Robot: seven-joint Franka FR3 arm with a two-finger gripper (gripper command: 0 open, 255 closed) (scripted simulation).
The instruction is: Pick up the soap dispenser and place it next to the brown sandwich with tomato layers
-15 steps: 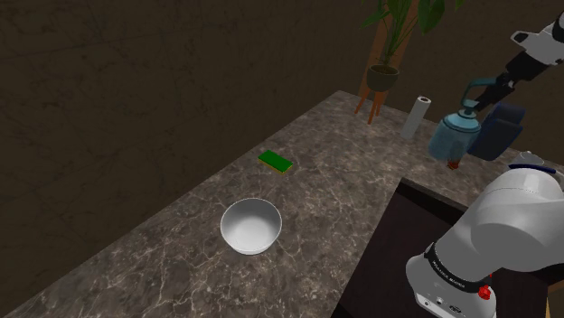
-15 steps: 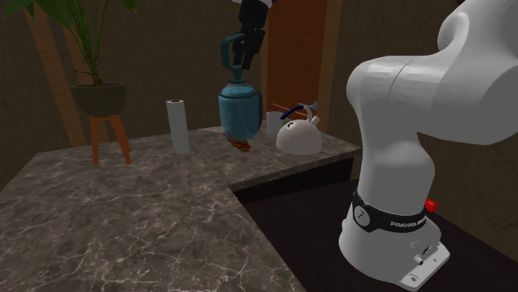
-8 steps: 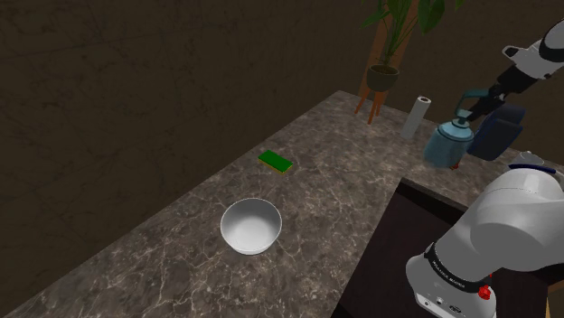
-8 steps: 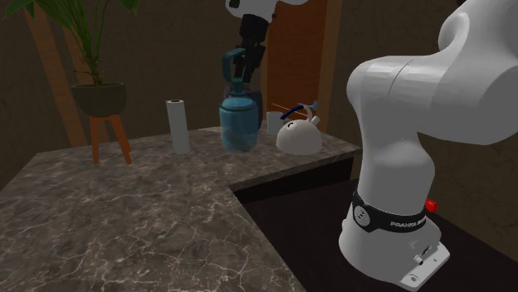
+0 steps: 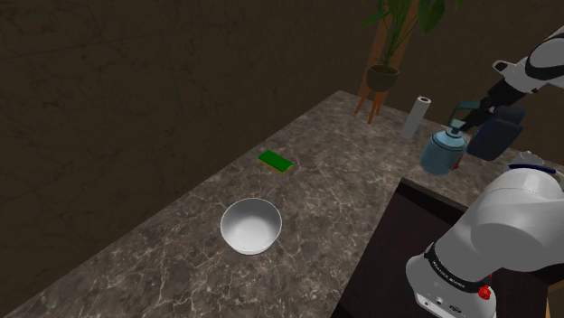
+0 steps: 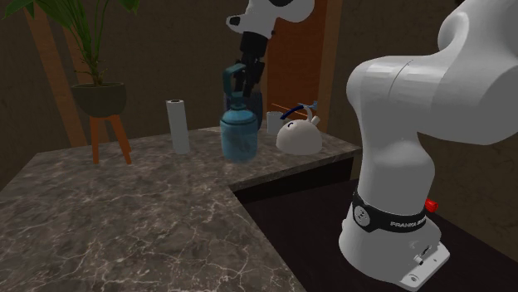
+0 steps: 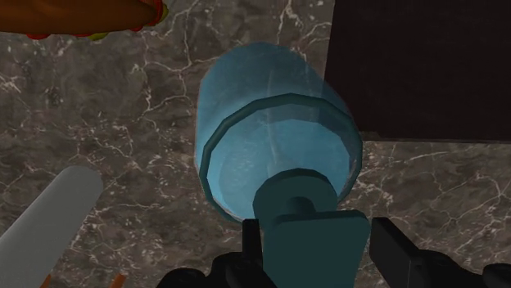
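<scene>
Black fingers [image 7: 400, 252] are clamping the teal pump head of a translucent blue, round-bodied soap dispenser [image 7: 270, 139]. It is hanging directly beneath them, low over the dark marbled bench [image 7: 139, 114]; contact is unclear. A brown sandwich [image 7: 82, 12] with red filling is lying just beyond the bottle.

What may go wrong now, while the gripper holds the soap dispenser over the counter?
1. The gripper clasps the soap dispenser only by its pump head, so the body may swing or tip on release.
2. The counter edge lies close beside it; a tipped bottle might roll off.
3. The sandwich and a white roll are near and might be bumped.
</scene>
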